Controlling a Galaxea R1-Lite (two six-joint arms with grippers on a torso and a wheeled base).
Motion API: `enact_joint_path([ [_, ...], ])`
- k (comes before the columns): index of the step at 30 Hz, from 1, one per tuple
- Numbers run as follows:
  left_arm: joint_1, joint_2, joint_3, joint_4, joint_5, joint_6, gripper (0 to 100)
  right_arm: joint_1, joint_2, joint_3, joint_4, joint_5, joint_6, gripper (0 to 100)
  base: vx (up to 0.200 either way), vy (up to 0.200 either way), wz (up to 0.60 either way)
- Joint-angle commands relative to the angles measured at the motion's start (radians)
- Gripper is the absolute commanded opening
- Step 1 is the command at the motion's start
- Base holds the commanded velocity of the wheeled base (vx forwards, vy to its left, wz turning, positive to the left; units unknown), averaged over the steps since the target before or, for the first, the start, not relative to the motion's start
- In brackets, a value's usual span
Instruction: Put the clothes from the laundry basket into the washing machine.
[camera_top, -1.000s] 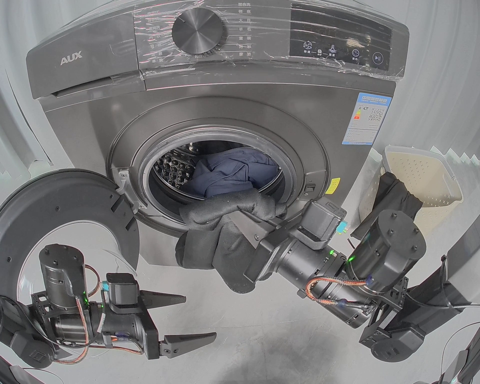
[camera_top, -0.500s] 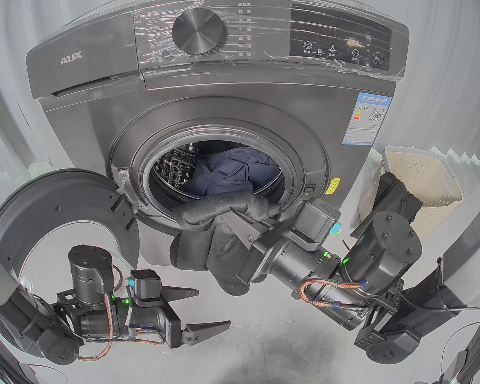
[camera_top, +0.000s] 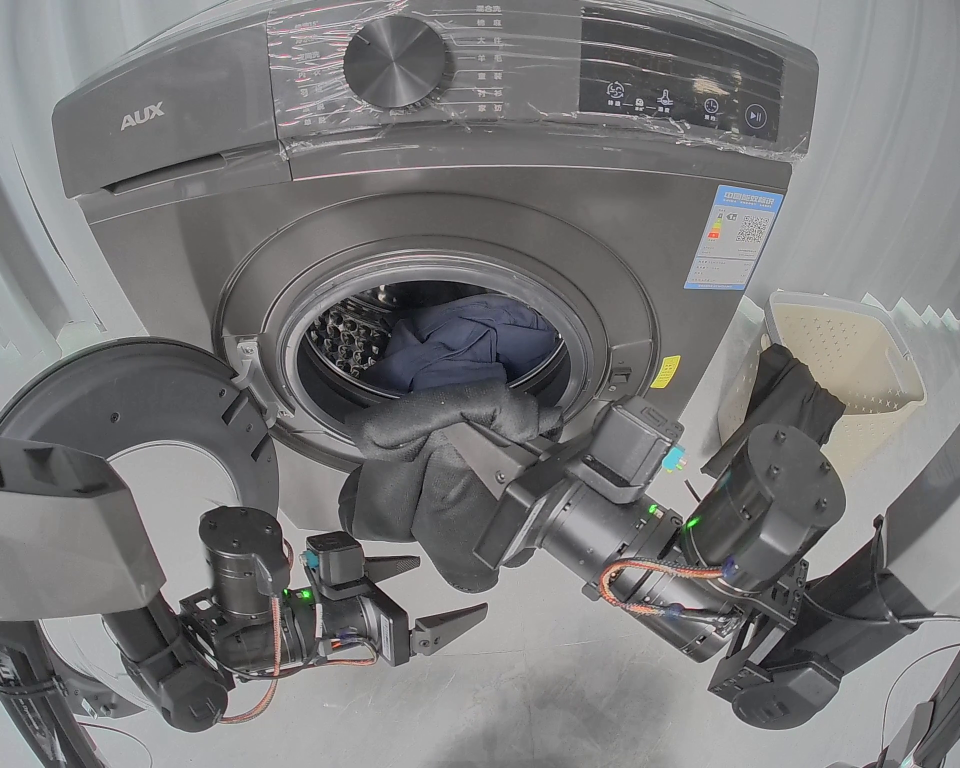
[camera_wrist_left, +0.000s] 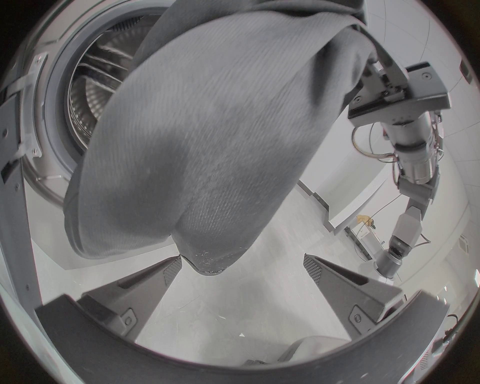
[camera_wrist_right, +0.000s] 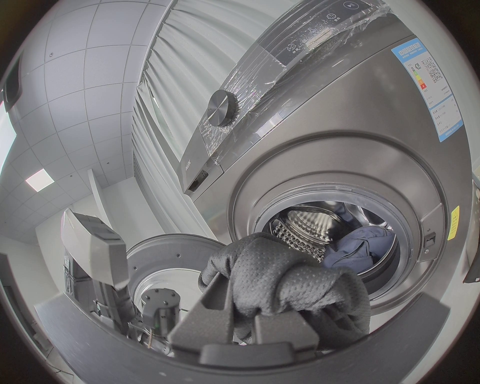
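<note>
Right gripper clamped on the black garment at the drum's mouth!

Its jaws are pinched tight on the bunched cloth, which sits on the lower lip of the washing machine opening and spills down the front outside. Just below that hanging end, the left gripper has its jaws spread wide, nothing in them. Deeper in the drum lie blue clothes. The door stands open on the left, and the laundry basket sits beside the machine on the right, a dark garment draped over its rim.
</note>
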Motion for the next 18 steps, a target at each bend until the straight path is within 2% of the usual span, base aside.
enact_joint_path([
  [1,-0.010,0.143,-0.017,-0.065,0.027,-0.020,100,0.002,-0.004,0.002,-0.001,0.000,0.000,0,0.000,0.000,0.00],
  [7,-0.011,0.163,-0.051,-0.076,0.031,-0.023,100,0.002,-0.005,0.002,-0.001,-0.006,0.000,0,0.000,0.000,0.00],
  [13,-0.013,0.179,-0.086,-0.083,0.070,-0.023,100,0.002,-0.004,0.002,-0.001,-0.006,0.000,0,0.000,0.000,0.00],
  [18,-0.028,0.209,-0.108,-0.148,0.087,-0.025,100,0.002,-0.007,0.004,-0.001,-0.006,0.000,0,0.000,0.000,0.00],
])
